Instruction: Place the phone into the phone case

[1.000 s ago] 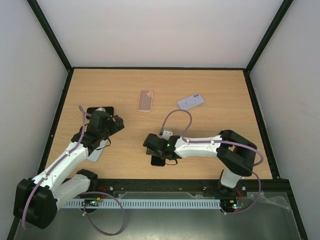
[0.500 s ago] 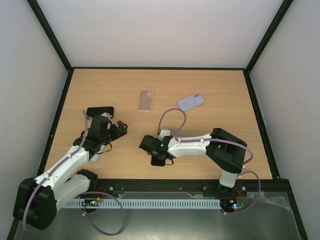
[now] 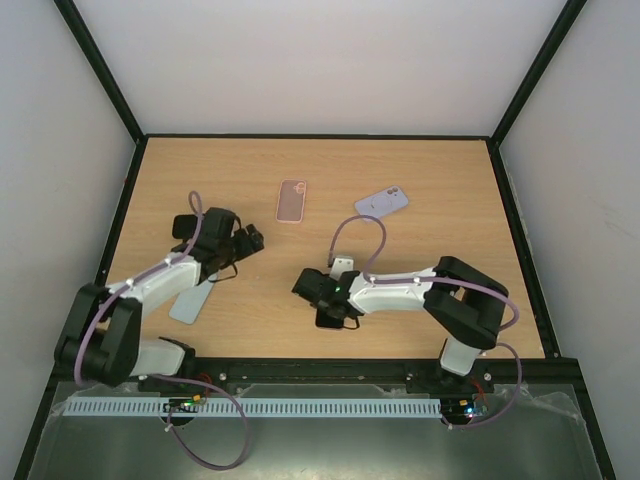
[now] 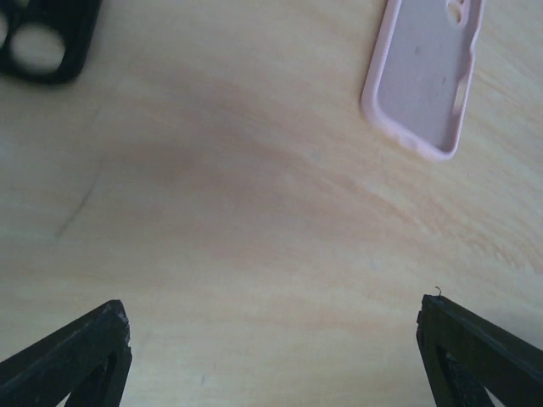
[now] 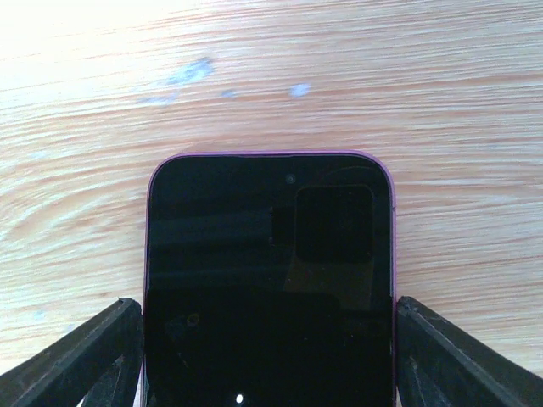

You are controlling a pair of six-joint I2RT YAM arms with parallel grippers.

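The phone (image 5: 270, 254), black screen up with a purple rim, lies flat on the table near the front (image 3: 330, 318). My right gripper (image 5: 270, 326) has a finger against each long side of it and is shut on it (image 3: 322, 303). An empty pink phone case (image 3: 292, 201) lies open side up at the far middle; it also shows in the left wrist view (image 4: 424, 76). My left gripper (image 3: 250, 240) is open and empty over bare wood (image 4: 271, 339), short of the pink case.
A lavender case or phone (image 3: 381, 203) lies at the far right of the middle. A black case (image 4: 38, 38) lies by the left arm (image 3: 188, 225). A light grey slab (image 3: 190, 302) lies under the left arm. Black frame rails edge the table.
My left gripper has swung away from me and to the right, toward the pink case. My right gripper and the phone have shifted slightly right.
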